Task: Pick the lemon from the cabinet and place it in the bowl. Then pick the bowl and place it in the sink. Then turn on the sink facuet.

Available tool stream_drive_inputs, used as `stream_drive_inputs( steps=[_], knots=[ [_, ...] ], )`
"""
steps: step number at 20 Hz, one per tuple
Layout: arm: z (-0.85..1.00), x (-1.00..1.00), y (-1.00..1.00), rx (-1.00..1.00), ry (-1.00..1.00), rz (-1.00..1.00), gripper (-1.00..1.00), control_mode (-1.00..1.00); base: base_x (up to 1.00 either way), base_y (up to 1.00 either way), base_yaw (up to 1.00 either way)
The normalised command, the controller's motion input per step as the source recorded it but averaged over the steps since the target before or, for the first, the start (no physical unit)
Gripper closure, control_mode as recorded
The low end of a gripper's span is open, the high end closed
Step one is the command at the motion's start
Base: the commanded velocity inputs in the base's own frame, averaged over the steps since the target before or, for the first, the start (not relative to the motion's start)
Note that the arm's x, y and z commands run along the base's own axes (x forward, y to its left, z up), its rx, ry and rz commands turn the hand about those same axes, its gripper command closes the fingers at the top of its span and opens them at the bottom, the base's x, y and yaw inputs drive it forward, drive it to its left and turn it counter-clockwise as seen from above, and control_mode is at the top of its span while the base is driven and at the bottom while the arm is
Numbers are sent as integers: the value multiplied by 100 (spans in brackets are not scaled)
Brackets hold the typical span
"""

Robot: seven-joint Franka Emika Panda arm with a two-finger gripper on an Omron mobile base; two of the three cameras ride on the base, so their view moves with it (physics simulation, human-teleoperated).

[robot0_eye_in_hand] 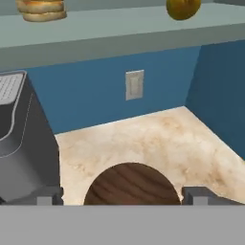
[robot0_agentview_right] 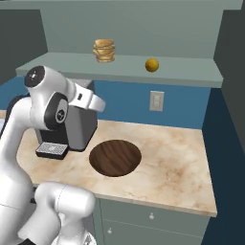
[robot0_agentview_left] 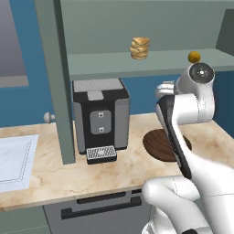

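Observation:
The lemon (robot0_agentview_left: pixel 194 56) (robot0_agentview_right: pixel 152 65) (robot0_eye_in_hand: pixel 183 8) rests on the shelf of the open cabinet (robot0_agentview_left: pixel 114 61) (robot0_agentview_right: pixel 191 72), toward its right end. On the counter below sits the empty dark wooden bowl (robot0_agentview_left: pixel 157 141) (robot0_agentview_right: pixel 115 157) (robot0_eye_in_hand: pixel 131 184). My gripper (robot0_eye_in_hand: pixel 125 196) hangs above the bowl's near side and about level with the shelf; it is open wide, with nothing between its fingertips (robot0_eye_in_hand: pixel 48 196). A corner of the sink (robot0_agentview_left: pixel 18 155) shows at the far left. The sink facuet is out of view.
A tan stacked lump of food (robot0_agentview_left: pixel 140 48) (robot0_agentview_right: pixel 104 50) sits on the shelf left of the lemon. A coffee machine (robot0_agentview_left: pixel 100 119) (robot0_eye_in_hand: pixel 19 143) stands left of the bowl. The open cabinet door (robot0_agentview_left: pixel 55 82) juts out beside it. A wall outlet (robot0_agentview_right: pixel 156 101) faces the counter.

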Motion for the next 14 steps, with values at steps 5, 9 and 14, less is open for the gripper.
stream_drive_inputs(
  steps=[5,9,14],
  knots=[
    [71,0,-49,-1,-20,-27,-100,-100,0,0,0],
    [64,3,-56,1,-2,-15,-100,-100,0,0,0],
    [36,2,-55,4,0,-1,-100,-100,0,0,0]
  ],
)
